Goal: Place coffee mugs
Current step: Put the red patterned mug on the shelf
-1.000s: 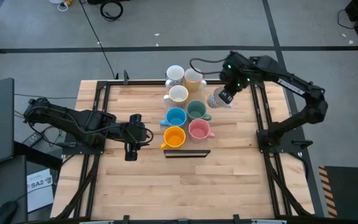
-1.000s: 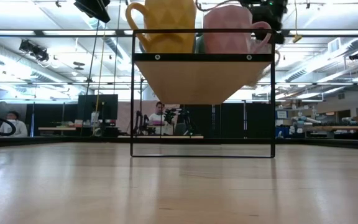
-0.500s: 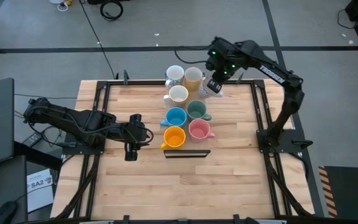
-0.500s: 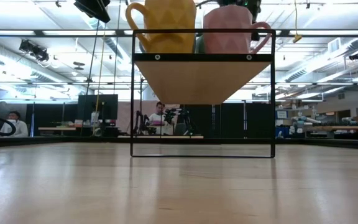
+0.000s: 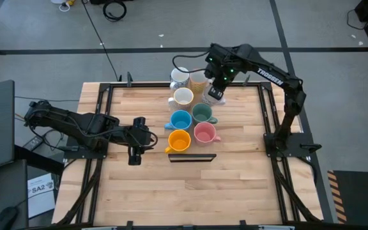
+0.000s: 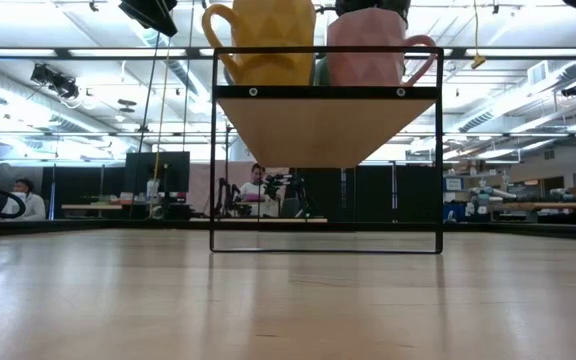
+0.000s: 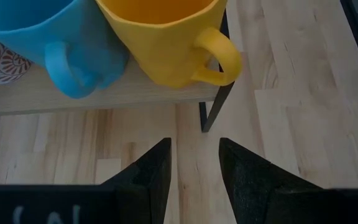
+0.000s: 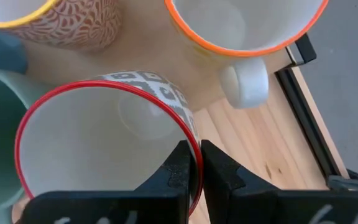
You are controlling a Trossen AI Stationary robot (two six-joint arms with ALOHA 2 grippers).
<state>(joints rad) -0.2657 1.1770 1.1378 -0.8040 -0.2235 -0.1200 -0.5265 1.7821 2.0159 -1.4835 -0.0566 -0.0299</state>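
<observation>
In the low view, the top edge cuts off the yellow mug (image 6: pixel 260 38). From above, the right arm (image 5: pixel 260 67) hides part of the mug it carries, upper centre.

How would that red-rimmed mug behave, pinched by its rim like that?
The red-rimmed mug looks rigid and glazed, so probably slippery. The right gripper pinches only its thin wall, so it may swing. Knocking the orange-rimmed mug could chip it.

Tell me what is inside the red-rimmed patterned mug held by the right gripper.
Nothing: the red-rimmed patterned mug shows a bare white interior and bottom. The right gripper pinches its rim, one finger inside, hiding a small strip of the inner wall.
</observation>
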